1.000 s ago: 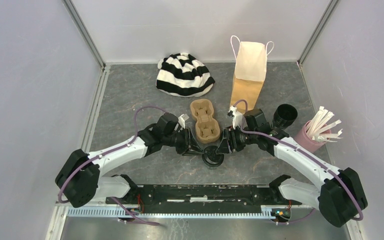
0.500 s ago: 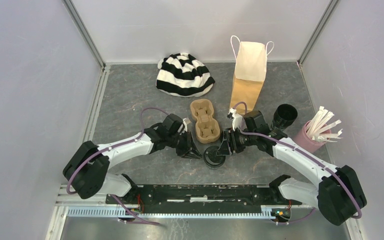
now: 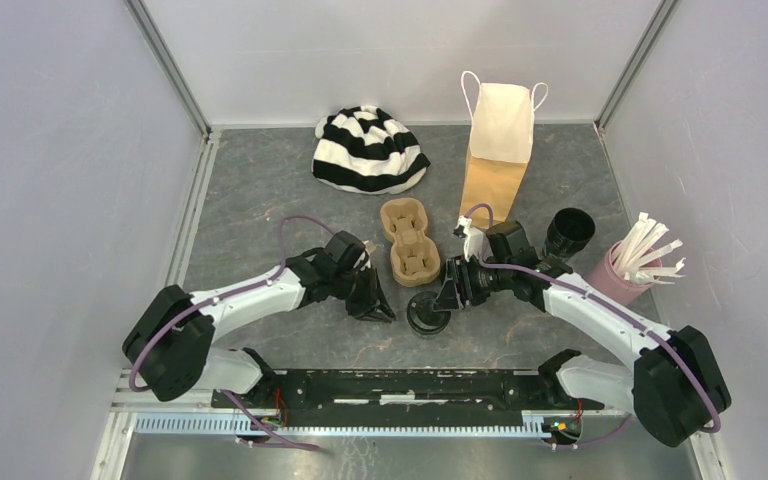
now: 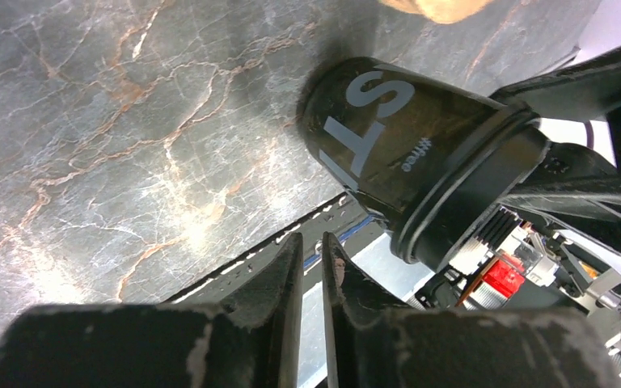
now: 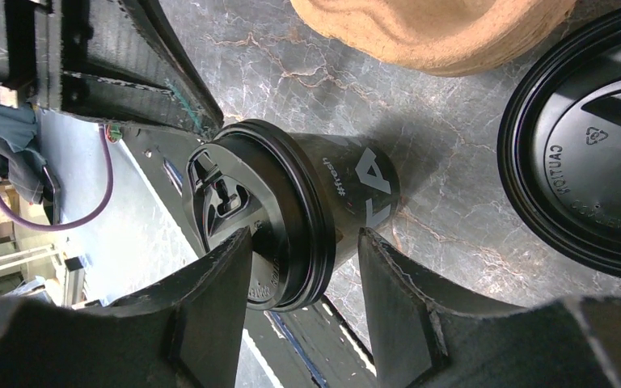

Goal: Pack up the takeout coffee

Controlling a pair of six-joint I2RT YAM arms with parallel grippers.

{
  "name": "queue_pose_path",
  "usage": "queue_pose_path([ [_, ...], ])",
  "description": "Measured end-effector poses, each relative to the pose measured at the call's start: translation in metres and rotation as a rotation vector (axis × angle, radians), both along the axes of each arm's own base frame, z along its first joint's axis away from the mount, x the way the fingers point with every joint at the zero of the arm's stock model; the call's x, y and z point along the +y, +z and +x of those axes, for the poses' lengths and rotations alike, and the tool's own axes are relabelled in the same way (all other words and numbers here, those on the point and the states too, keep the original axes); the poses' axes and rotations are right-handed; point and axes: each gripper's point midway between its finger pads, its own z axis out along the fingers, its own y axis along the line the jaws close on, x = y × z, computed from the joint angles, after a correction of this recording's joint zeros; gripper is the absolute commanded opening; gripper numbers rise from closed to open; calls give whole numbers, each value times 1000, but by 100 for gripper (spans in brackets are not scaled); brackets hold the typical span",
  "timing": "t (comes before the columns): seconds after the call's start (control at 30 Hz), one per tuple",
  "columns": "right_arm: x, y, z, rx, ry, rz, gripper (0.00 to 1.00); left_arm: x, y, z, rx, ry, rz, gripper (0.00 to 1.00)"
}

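Note:
A black takeout coffee cup (image 3: 427,318) with its lid on stands upright on the grey table (image 3: 260,200) just in front of the arms. It shows white lettering in the left wrist view (image 4: 388,137). My right gripper (image 3: 443,298) is shut on its lidded end, one finger against the lid and the other at the cup's wall (image 5: 306,234). My left gripper (image 3: 380,308) sits a little left of the cup and clear of it, its fingers nearly together with nothing between them (image 4: 314,238). A second black cup (image 3: 569,232) stands by my right forearm, its top dark and open-looking.
The brown moulded carrier (image 3: 410,245) lies just behind the grippers. A loose black lid (image 5: 582,145) lies flat beside it. The brown paper bag (image 3: 495,150) stands at the back. A striped hat (image 3: 368,150) lies back left and a pink cup of white sticks (image 3: 625,270) is at right.
My left gripper has pulled back leftward off the cup and its jaws have narrowed. The right gripper stays at the cup, which has barely moved.

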Motion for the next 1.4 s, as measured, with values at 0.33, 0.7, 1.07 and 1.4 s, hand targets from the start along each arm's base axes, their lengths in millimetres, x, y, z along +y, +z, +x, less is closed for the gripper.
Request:
queue_pose_path([
  [0.33, 1, 0, -1, 7, 10, 6, 55, -11, 36, 12, -96, -4, -87, 59],
  [0.7, 1, 0, -1, 3, 12, 6, 55, -41, 56, 10, -131, -86, -182, 60],
  [1.07, -14, -8, 0, 39, -17, 88, 64, -47, 18, 4, -81, -116, -161, 40],
  [1.4, -12, 16, -6, 20, 38, 178, 72, -40, 23, -1, -75, -112, -155, 64],
])
